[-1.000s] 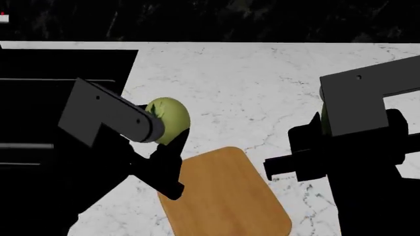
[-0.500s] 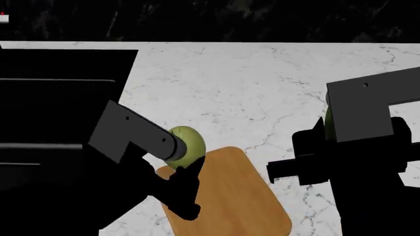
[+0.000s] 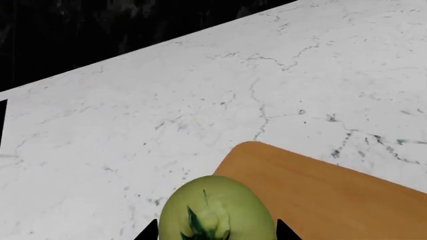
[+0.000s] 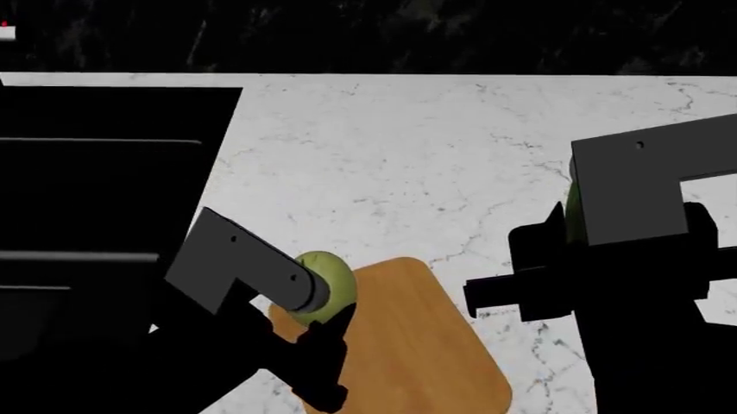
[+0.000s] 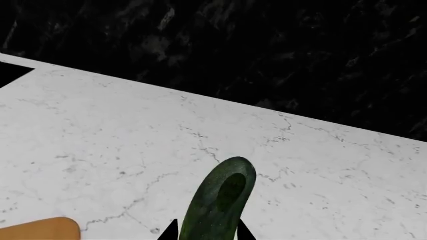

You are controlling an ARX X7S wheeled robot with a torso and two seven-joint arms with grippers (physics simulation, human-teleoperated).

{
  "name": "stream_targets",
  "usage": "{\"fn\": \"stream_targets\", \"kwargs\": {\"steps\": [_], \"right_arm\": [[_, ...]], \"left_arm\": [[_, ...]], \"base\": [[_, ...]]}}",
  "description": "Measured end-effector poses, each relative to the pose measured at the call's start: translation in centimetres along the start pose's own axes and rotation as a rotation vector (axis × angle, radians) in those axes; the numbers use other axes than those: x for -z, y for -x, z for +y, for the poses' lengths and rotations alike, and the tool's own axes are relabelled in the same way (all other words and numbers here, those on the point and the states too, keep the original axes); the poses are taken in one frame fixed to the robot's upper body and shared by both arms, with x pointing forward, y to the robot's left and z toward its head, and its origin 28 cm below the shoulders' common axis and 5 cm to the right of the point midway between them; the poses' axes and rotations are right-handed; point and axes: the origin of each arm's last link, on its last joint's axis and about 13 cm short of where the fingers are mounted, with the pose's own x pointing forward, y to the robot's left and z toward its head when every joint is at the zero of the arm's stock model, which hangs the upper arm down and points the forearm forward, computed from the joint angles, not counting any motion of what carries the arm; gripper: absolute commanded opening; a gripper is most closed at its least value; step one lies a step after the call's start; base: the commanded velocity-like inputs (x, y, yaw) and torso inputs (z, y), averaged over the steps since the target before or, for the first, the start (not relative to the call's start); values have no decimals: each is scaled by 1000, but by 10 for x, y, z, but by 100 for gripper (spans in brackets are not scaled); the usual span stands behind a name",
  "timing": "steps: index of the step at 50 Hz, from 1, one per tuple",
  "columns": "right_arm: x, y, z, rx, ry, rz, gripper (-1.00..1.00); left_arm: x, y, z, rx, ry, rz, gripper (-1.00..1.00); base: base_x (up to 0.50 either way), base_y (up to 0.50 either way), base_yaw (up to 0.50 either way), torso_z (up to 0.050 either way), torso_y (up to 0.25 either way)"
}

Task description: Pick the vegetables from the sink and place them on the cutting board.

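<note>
My left gripper [image 4: 320,304] is shut on the round yellow-green tomato [image 4: 328,280], whose dark star stem shows in the left wrist view [image 3: 215,210]. It hangs at the far-left corner of the orange-tan cutting board [image 4: 409,345], which also shows past the tomato in the left wrist view [image 3: 320,190]. My right gripper [image 5: 207,232] is shut on the dark green cucumber [image 5: 220,200], held above the white counter right of the board. In the head view only a green sliver of the cucumber [image 4: 567,216] shows behind the right arm. The black sink [image 4: 103,190] lies at the left.
White marbled countertop [image 4: 403,155] runs back to a black wall [image 4: 368,34]. A corner of the board [image 5: 40,229] shows in the right wrist view. Both dark arms cover the lower left and right of the head view.
My left gripper has carried the tomato down and right, from above the counter beside the sink to the board's far-left corner. The right arm has barely moved.
</note>
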Motion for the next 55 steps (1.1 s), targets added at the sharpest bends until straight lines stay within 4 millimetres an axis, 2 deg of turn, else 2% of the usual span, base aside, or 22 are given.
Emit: {"fn": "stream_targets", "kwargs": {"steps": [5, 6, 22, 55], "right_arm": [[0, 0, 0, -1, -4, -1, -100], [0, 0, 0, -1, -5, -1, -100], [2, -1, 0, -3, -10, -1, -100], [-4, -5, 7, -46, 1, 30, -100]], "left_arm": [[0, -1, 0, 0, -1, -2, -100], [1, -1, 0, 0, 0, -2, 100], [8, -2, -1, -12, 6, 16, 100], [-29, 28, 8, -68, 43, -196, 100]], "base": [[0, 0, 0, 0, 0], [0, 0, 0, 0, 0], [0, 0, 0, 0, 0], [0, 0, 0, 0, 0]]}}
